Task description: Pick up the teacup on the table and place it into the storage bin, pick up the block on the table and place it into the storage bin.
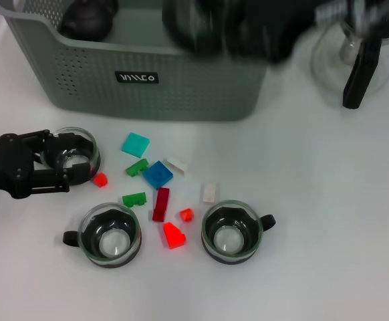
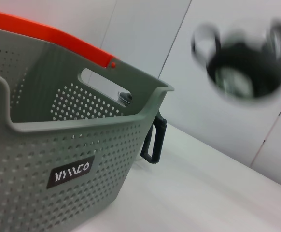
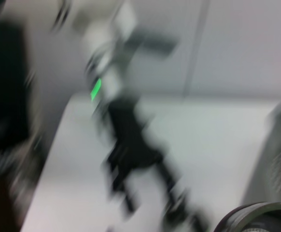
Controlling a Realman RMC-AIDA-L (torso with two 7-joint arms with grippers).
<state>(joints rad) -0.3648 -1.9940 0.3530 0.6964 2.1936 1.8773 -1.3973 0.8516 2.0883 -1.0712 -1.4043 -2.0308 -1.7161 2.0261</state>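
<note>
**Left claw at a cup, right arm a blur over the bin**

My left gripper [image 1: 71,167] sits low at the table's left, fingers spread either side of a glass teacup [image 1: 69,152] – one finger along the cup's far side, one by its near side. Not clamped as far as I can see; cup stands upright on the table w/ a small red block [image 1: 100,179] just beside it.

My right gripper [image 1: 248,30] is up over the storage bin [image 1: 154,80], near its right end. Too smeared in the head view to read the fingers – can't tell if apart or together. Left wrist view shows a dark blurred shape w/ what looks like a glass cup [image 2: 237,77] in the air beyond the bin, but I can't tell the grip.

Bin stands at the table's far side, black label facing me. A dark round thing [image 1: 87,19] lies inside at its left end.

Two more teacups on the table, near side: one left [image 1: 109,234], one right [image 1: 232,232]. Between and behind them, scattered blocks: teal [image 1: 136,144], blue [image 1: 158,174], greens, dark red [image 1: 160,204], red wedge [image 1: 174,235], whites.

Glass teapot [image 1: 358,47] w/ black handle stands right of the bin.
</note>
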